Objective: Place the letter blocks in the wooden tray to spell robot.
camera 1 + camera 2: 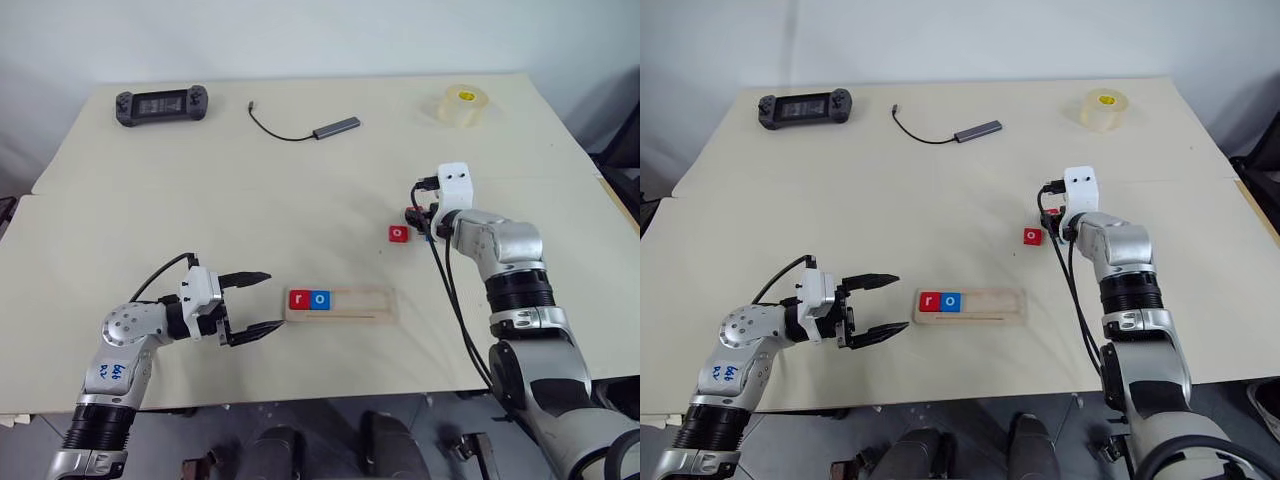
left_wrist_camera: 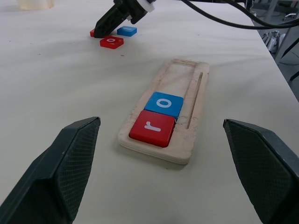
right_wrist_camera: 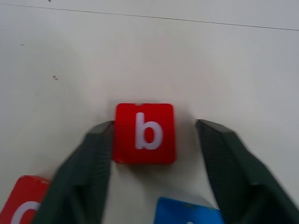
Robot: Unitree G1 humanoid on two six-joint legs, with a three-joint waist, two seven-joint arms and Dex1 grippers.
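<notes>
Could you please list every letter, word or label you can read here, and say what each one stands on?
"r": red block at the wooden tray's end.
"o": blue block beside it.
"o": loose red block.
"b": red block between the right gripper's fingers.
Left forearm marking: unreadable.

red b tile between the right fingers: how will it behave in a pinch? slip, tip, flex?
The b tile looks like a stiff, flat square, so flexing seems unlikely. Lying flat on the table, it shouldn't roll or tip. Its thin, smooth-looking edges may slide if the right gripper closes off-centre.
</notes>
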